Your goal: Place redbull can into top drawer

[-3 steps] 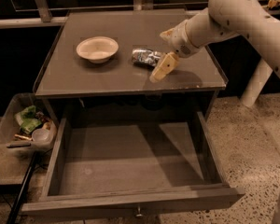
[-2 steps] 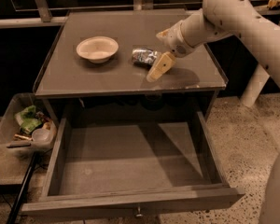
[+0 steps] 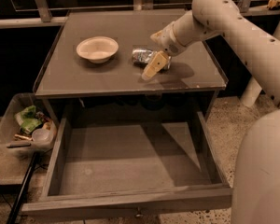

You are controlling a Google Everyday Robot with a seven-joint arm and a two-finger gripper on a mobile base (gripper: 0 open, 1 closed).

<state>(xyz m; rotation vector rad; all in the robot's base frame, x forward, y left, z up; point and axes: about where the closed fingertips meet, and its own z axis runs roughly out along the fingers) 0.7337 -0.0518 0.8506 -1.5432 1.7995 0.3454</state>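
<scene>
pincer [image 3: 150, 56] spread open astride redbull can [image 3: 140, 55] | can lying on worktop [image 3: 107, 80] near bowl [image 3: 97, 48] | top drawer [image 3: 130, 202] pulled out below

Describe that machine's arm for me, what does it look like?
The arm is smooth, cream-white, thick rounded tubes with small dark dots, no loose cables visible. Its end effector, above the tabletop by the can, has two yellowish flat fingers.

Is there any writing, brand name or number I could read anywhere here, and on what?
No text here can be read.
redbull can, lying on the tabletop at the gripper: dark markings, too blurred to read.
bowl, top drawer, clutter bin: no lettering visible.
</scene>
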